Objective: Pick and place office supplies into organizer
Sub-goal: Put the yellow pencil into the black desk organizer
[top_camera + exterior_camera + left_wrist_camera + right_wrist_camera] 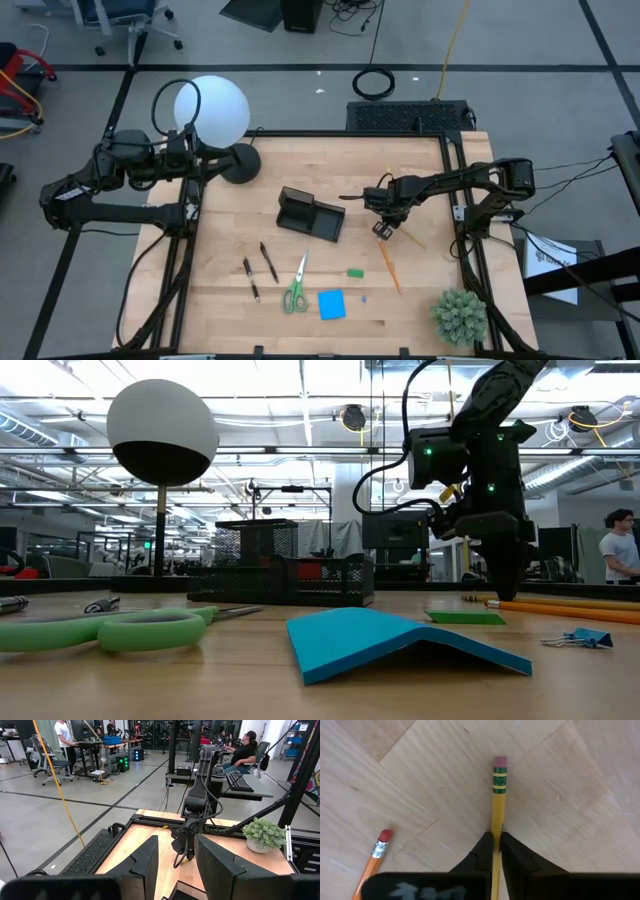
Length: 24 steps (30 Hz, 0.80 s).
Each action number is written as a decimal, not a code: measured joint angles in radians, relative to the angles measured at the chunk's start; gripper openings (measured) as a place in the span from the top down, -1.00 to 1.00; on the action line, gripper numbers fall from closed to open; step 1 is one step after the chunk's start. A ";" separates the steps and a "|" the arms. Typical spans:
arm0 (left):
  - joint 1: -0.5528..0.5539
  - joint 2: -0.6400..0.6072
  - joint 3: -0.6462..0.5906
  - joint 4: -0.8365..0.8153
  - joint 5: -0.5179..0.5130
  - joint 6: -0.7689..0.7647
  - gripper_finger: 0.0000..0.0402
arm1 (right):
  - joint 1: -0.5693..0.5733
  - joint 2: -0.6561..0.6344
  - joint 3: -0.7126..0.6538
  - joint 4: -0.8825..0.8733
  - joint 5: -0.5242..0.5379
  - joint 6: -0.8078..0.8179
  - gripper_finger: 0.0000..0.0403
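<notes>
Leftmost, the left hand hovers beside the white globe lamp at the far left edge of the tabletop, its fingers apart and holding nothing. Next come two dark pens, one pair of green-handled scissors, one black organizer near the middle, one blue sticky-note pad and one small green eraser. Farther right, the right hand points down at the tabletop, its fingers pressed together on a yellow pencil, clamped nearer the eraser than the tip, with the pink eraser end pointing away from the wrist. One orange pencil lies just beside it, untouched. A binder clip and one potted plant sit at the near right.

The yellow pencil is probably light, stiff and smooth, so it may swivel between the narrow fingers; a hold nearer the eraser leaves it less balanced. It lies right of the organizer, near but apart, and would likely suit the taller compartment.
</notes>
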 joint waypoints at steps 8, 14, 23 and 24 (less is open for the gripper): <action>0.000 0.000 0.000 0.000 0.000 0.000 0.37 | 0.000 0.000 0.000 -0.001 0.000 -0.017 0.95; 0.000 0.000 0.000 0.001 0.000 0.000 0.37 | -0.001 0.000 0.000 -0.001 0.000 -0.028 0.96; 0.000 0.000 0.000 0.002 0.000 0.000 0.37 | -0.003 0.000 0.000 -0.001 -0.010 -0.042 0.96; 0.000 0.000 0.000 0.002 0.000 0.000 0.37 | -0.007 0.000 0.000 -0.001 -0.018 -0.044 0.96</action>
